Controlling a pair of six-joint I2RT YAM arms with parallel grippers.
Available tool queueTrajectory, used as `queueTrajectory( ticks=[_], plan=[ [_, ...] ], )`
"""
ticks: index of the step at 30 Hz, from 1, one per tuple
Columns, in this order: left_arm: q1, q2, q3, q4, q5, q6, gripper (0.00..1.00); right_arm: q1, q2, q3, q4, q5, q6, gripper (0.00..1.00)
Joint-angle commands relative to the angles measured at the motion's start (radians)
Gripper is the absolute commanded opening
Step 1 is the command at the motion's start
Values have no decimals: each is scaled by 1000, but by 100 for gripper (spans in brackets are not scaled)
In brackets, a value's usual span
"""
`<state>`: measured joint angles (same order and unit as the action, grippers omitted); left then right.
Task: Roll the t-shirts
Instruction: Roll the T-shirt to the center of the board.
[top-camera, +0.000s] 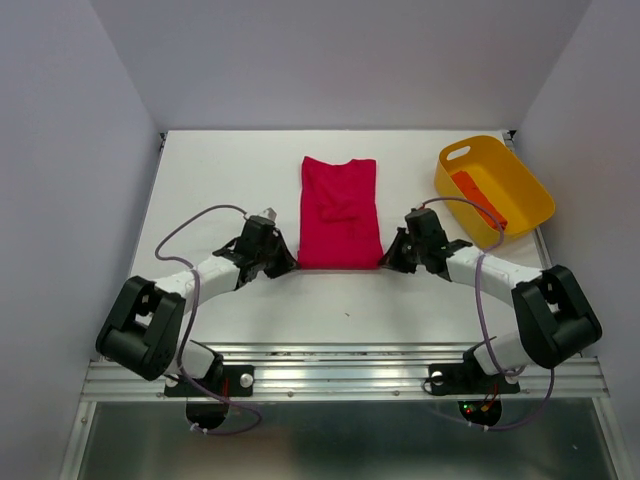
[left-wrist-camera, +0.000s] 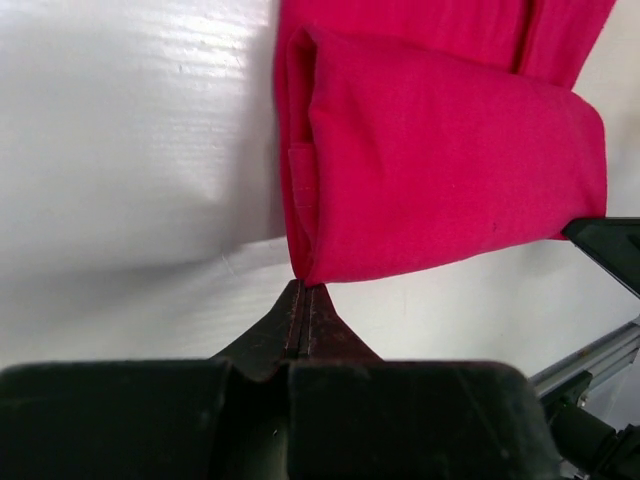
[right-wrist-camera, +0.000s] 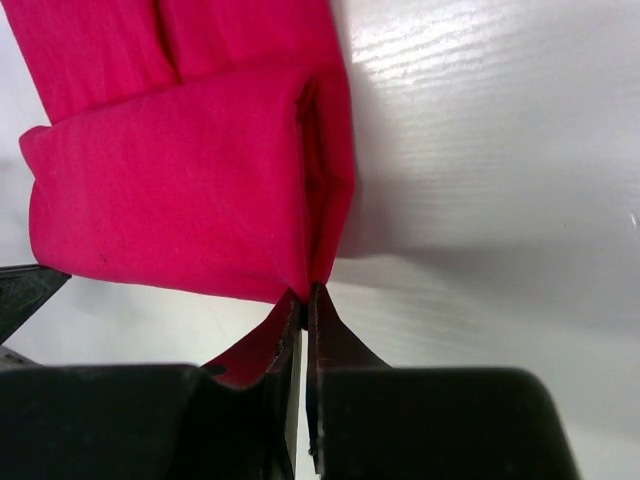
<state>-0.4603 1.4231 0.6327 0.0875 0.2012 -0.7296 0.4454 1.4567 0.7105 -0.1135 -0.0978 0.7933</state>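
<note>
The crimson-red t-shirt (top-camera: 339, 212) lies folded into a long strip in the middle of the white table, its near end turned over into a fold (left-wrist-camera: 440, 170) (right-wrist-camera: 180, 200). My left gripper (top-camera: 281, 262) (left-wrist-camera: 305, 288) is shut on the near left corner of that fold. My right gripper (top-camera: 391, 262) (right-wrist-camera: 310, 293) is shut on the near right corner. Both hold the hem low over the table. An orange cloth (top-camera: 478, 198) lies inside the yellow basket.
The yellow plastic basket (top-camera: 520, 180) stands at the back right of the table (top-camera: 220, 180), close to my right arm. Grey walls close in the left, right and back. A metal rail (top-camera: 340, 375) runs along the near edge.
</note>
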Motion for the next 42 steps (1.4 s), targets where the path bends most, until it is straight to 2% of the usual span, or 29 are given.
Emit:
queueTrajectory(
  ticks=[1, 7, 12, 21, 33, 42],
  plan=[
    [-24, -121, -31, -75, -32, -42, 0, -7, -74, -16, -81, -16, -22, 1],
    [-43, -217, -30, -155, -54, -82, 0, -7, -113, 23, -162, -10, -34, 1],
    [-43, -228, 21, -206, -83, -71, 0, -7, -125, 56, -189, 16, -43, 1],
    [-38, -153, 125, -253, -117, -39, 0, -7, -107, 121, -212, 69, -62, 1],
    [-8, -41, 278, -293, -125, 15, 0, -7, 4, 244, -216, 93, -101, 2],
    [35, 100, 389, -310, -118, 76, 0, -7, 116, 359, -215, 121, -124, 3]
  ],
)
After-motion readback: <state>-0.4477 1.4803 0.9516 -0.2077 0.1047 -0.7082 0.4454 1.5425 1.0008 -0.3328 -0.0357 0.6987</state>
